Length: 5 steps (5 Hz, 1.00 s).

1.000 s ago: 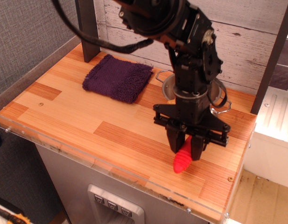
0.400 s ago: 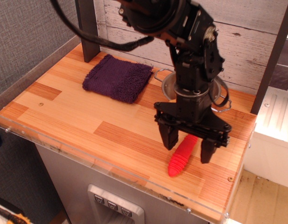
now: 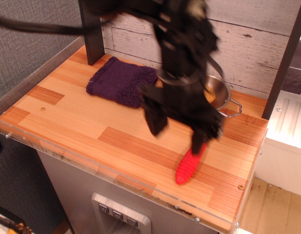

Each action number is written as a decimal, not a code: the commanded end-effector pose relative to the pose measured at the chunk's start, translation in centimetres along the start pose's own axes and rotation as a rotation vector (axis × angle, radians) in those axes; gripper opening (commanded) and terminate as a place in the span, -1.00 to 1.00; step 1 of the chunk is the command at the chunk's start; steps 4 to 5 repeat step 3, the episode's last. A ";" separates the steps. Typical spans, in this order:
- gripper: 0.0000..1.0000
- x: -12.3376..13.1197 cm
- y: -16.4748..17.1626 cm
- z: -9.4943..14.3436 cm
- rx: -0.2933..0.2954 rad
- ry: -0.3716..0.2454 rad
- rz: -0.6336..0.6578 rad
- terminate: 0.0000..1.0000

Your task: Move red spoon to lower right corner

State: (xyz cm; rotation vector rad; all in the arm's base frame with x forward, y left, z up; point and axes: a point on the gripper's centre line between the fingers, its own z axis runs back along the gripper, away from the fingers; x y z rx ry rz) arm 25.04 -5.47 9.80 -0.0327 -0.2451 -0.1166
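The red spoon point(image 3: 188, 165) lies flat on the striped wooden tabletop near the lower right corner point(image 3: 236, 195), its ribbed handle pointing toward the front edge. My gripper point(image 3: 182, 130) is open and empty, lifted above the spoon and blurred by motion, its two fingers spread wide apart. The right finger point(image 3: 207, 132) hangs just over the spoon's upper end and hides it.
A purple cloth point(image 3: 122, 81) lies at the back left. A steel pan point(image 3: 218, 96) with wire handles sits at the back right, partly hidden by the arm. A dark post point(image 3: 91, 34) stands at the back left. Clear acrylic edging point(image 3: 116, 175) runs along the table's front.
The gripper opened and let the red spoon drop flat on the table, then rose and swung up and to the left. The spoon lies where it was released.
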 end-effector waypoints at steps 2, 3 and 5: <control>1.00 -0.5 2.1 0.9 -0.024 0.018 -0.028 -1.00; 1.00 -0.5 2.1 0.9 -0.024 0.018 -0.028 1.00; 1.00 -0.5 2.1 0.9 -0.024 0.018 -0.028 1.00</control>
